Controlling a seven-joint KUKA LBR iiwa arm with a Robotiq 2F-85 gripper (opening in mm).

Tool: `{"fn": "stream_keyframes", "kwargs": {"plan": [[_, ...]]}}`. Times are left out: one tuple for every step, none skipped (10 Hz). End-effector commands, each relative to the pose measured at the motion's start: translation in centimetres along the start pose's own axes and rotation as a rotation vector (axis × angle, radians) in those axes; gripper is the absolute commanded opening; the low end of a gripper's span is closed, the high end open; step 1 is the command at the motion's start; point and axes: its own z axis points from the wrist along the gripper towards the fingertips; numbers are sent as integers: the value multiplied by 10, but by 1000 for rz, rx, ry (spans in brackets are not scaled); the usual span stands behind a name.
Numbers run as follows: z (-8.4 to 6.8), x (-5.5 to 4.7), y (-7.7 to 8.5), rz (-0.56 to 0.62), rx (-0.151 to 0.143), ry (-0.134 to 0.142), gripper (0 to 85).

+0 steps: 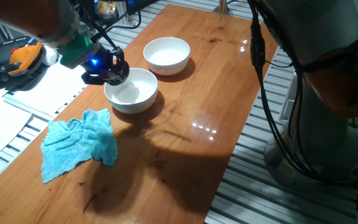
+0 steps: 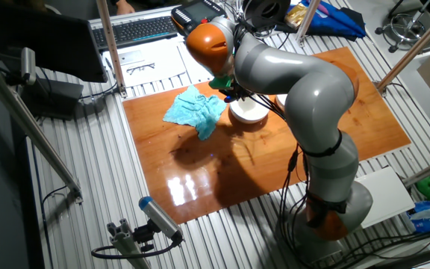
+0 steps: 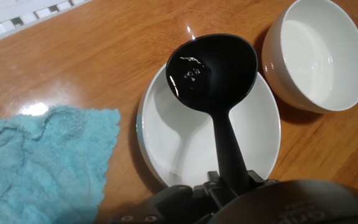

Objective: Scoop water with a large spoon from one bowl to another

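The black ladle (image 3: pixel 211 67) is held with its deep cup over the far rim of the nearer white bowl (image 3: pixel 166 134). Small glints of water (image 3: pixel 188 68) show inside the cup. Its handle (image 3: pixel 230 146) runs back into my gripper (image 3: pixel 229 185), which is shut on it; the red tip is hidden. The second white bowl (image 3: pixel 316 53) stands just to the right, close to the first. In one fixed view my gripper (image 1: pixel 107 73) hangs over the left rim of the near bowl (image 1: pixel 135 99), with the second bowl (image 1: pixel 166 55) behind it. Water in the bowls is not discernible.
A crumpled blue towel (image 1: pixel 79 144) lies on the wooden table (image 1: pixel 185 155) left of the near bowl; it also shows in the hand view (image 3: pixel 36 165). Papers and a keyboard (image 2: pixel 136 30) sit beyond the table's left edge. The arm's base (image 2: pixel 327 202) stands at the right.
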Motion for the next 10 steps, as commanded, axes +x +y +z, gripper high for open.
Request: {"fn": "stream_keyframes", "kwargs": {"plan": [[0,0,0,0,0,1,0],[0,0,0,2,-1,-1,0],[0,0,0,3,-5,0,0],[0,0,0,6,-7,1,0],[0,0,0,4,-9,7,0],[0,0,0,-1,-10,19,0],[0,0,0,-14,-3,26,0],[0,0,0,-25,-3,31,0],[0,0,0,-32,0,22,0],[0,0,0,-36,-4,15,0]]}}
